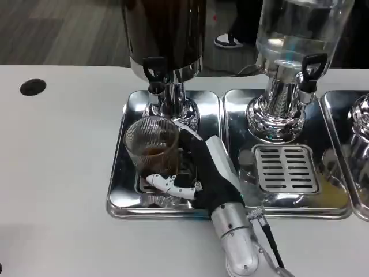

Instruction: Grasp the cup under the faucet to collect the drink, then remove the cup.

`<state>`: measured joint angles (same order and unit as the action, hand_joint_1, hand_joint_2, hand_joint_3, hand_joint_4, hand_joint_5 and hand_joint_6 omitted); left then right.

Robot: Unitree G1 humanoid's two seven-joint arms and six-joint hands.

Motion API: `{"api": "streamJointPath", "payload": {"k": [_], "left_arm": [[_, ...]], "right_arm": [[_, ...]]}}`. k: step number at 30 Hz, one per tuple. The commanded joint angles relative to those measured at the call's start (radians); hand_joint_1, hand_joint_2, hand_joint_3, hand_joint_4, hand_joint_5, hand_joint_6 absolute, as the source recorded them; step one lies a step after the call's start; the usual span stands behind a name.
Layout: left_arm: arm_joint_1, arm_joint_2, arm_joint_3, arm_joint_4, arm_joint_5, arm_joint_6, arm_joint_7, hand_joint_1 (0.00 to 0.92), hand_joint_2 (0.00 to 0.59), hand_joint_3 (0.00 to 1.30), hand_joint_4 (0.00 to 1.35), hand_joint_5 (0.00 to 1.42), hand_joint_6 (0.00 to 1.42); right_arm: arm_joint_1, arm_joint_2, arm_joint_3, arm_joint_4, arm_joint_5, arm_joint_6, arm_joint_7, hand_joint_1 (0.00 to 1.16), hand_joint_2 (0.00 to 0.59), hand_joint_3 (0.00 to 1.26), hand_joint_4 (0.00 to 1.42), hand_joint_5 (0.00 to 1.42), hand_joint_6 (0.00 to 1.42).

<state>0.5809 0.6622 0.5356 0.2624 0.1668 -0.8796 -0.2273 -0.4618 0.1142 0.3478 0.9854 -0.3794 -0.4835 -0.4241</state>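
Observation:
A ribbed clear glass cup [151, 145] with a little brown drink at its bottom stands on the left steel drip tray [118, 190], below the black faucet [154, 74] of the dark drink dispenser [164, 34]. My right hand [199, 170] reaches in from the lower right and wraps around the cup's right side, with one white finger curled under its front. No stream of liquid can be made out between the faucet and the cup.
A second dispenser [294, 29] with a clear tank stands to the right on its own tray with a slotted grate [285, 168]. A third tray's edge [357, 144] shows at the far right. A black round hole [33, 87] marks the table at the left.

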Motion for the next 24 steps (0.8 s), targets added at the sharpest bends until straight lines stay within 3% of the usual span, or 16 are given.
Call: {"api": "streamJointPath", "payload": {"k": [1,14,24], "left_arm": [[-0.001,-0.002,-0.001,0.004,-0.002,-0.013,0.017,0.000,0.014,0.00,0.00,0.00,0.00],[-0.007,-0.004,-0.010,0.002,0.000,-0.012,0.016,0.000,0.014,0.00,0.00,0.00,0.00],[-0.015,-0.008,-0.019,-0.002,0.002,-0.008,0.015,0.000,0.014,0.00,0.00,0.00,0.00]], "right_arm": [[0.003,0.086,-0.002,-0.040,0.012,-0.012,-0.014,0.90,0.194,0.27,0.29,0.30,0.20],[0.036,0.079,0.012,-0.097,0.014,0.000,-0.016,0.90,0.194,0.27,0.31,0.31,0.20],[0.099,0.053,0.023,-0.220,0.006,0.025,-0.008,0.89,0.197,0.27,0.32,0.33,0.22]]}}
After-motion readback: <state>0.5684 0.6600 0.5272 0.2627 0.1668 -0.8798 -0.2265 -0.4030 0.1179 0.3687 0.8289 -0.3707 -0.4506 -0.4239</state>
